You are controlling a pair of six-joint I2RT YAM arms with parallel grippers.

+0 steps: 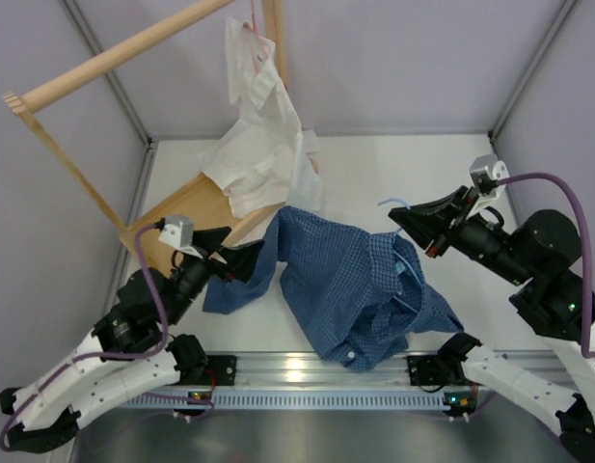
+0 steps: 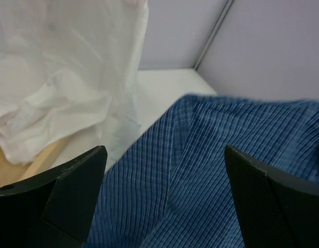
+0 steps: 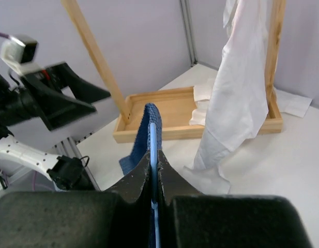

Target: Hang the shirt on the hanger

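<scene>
The dark blue checked shirt [image 1: 350,275] hangs bunched over the table's middle, draped on the light-blue wire hanger, whose hook [image 1: 387,203] sticks out at the shirt's upper right. My right gripper [image 1: 403,218] is shut on the hanger wire [image 3: 153,139] just below the hook and holds it off the table. My left gripper [image 1: 239,257] is open at the shirt's left side. In the left wrist view the blue cloth [image 2: 200,170] fills the gap between its fingers [image 2: 71,196]; I cannot tell whether they touch it.
A white shirt [image 1: 258,125] hangs from a pinkish hanger on a wooden rack [image 1: 114,58] at the back left and spills into the rack's wooden tray base [image 1: 186,207]. Lilac walls enclose the table. A metal rail [image 1: 307,371] runs along the near edge.
</scene>
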